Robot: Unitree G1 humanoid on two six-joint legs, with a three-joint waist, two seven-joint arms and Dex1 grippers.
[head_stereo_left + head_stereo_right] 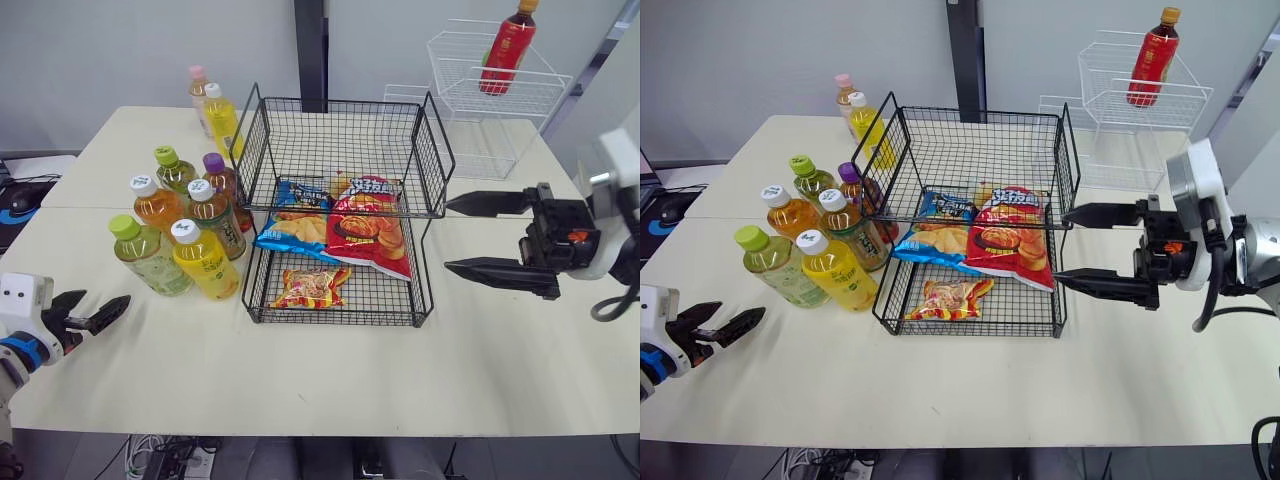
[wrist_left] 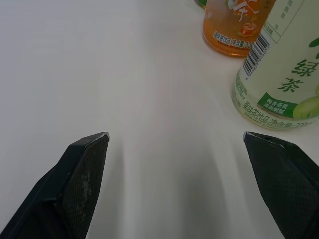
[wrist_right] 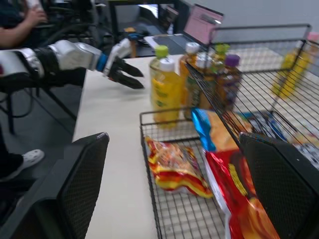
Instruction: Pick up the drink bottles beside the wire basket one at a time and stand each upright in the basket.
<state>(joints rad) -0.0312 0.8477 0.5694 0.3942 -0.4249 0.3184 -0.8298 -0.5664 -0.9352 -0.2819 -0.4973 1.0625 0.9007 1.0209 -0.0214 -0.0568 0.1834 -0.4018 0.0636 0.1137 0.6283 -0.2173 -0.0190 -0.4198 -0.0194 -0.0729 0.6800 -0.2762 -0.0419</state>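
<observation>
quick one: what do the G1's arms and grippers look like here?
Left gripper: white boxy wrist housing, blue band behind it. Right gripper: black body with a small orange mark, white-grey wrist housing, black cable looping beneath. Both have two black, tapered, pointed jaws with textured inner faces.

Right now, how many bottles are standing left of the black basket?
8, all upright. Back pair: pink-cap bottle, yellow bottle. Cluster of six: green-cap bottle, purple-cap bottle, orange bottle, dark tea bottle, pale green bottle, front yellow bottle. One could hide behind them.
</observation>
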